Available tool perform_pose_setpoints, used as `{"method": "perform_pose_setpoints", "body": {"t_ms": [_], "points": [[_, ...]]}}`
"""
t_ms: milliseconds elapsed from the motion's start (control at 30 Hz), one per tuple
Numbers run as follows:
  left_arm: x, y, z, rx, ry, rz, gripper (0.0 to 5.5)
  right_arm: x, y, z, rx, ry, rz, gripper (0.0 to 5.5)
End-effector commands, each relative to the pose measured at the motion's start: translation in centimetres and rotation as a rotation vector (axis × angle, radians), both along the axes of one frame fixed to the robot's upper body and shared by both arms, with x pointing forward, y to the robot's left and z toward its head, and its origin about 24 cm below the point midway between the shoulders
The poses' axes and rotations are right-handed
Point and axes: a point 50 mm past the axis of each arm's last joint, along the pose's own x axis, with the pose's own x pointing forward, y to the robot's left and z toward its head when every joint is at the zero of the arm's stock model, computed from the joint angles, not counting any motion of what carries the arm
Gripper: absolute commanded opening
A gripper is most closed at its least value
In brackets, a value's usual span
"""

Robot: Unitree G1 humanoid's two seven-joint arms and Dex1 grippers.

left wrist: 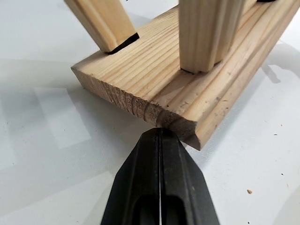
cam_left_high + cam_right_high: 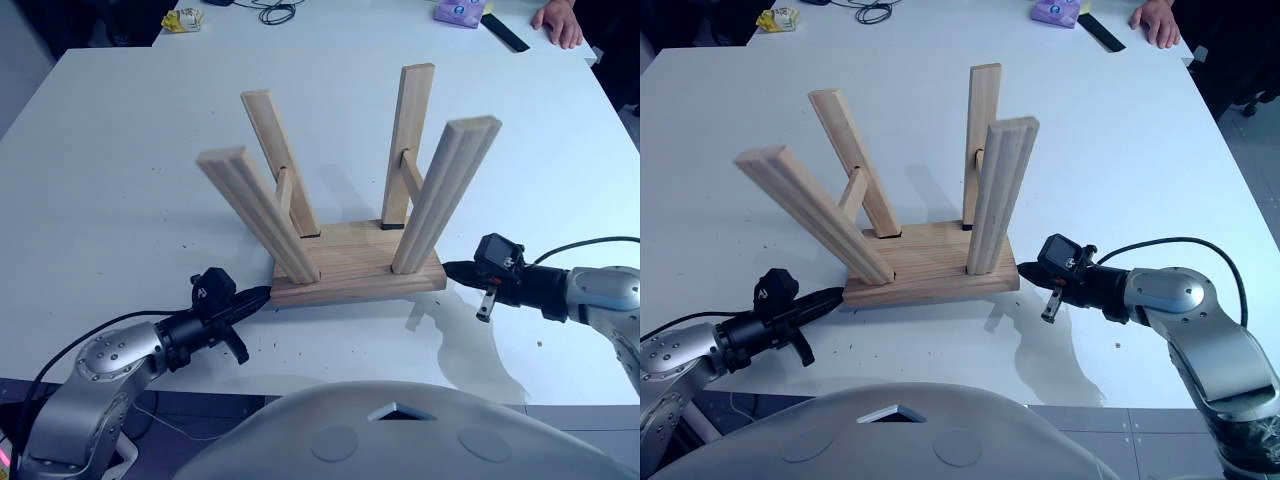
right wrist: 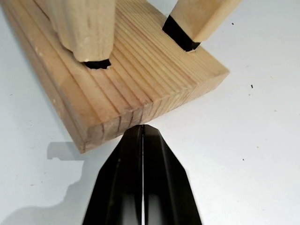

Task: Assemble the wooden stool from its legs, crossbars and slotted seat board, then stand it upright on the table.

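The stool (image 2: 345,262) is held inverted mid-frame between the two grippers, just above the counter (image 2: 120,150), seemingly assembled. The left gripper (image 2: 262,294) and right gripper (image 2: 450,268), fingers closed and empty, sit at its seat board (image 3: 140,75) ends. Turning it upright needs a two-sided hold.

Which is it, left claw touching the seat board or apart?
Touching. Left wrist view: the shut left claw tip meets the seat board at its lower edge, no table showing between; left eye view agrees.
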Motion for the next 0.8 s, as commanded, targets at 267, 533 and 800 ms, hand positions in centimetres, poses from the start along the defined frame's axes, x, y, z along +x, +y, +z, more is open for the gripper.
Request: {"method": "perform_pose_setpoints", "body": {"t_ms": [267,533,800], "points": [[-0.9,-1.6,2.8,-0.087,-0.034,-0.175,0.0,-1.8,2.0,2.7,0.144,-0.013,0.179,0.03],[0.8,-0.7,4.8,-0.091,-0.137,-0.137,0.0,-2.0,1.9,3.3,0.148,-0.002,0.229,0.03],[1.4,-1.5,5.0,-0.145,-0.154,-0.137,0.0,-1.4,2.0,3.3,0.146,-0.026,0.21,0.03]]}}
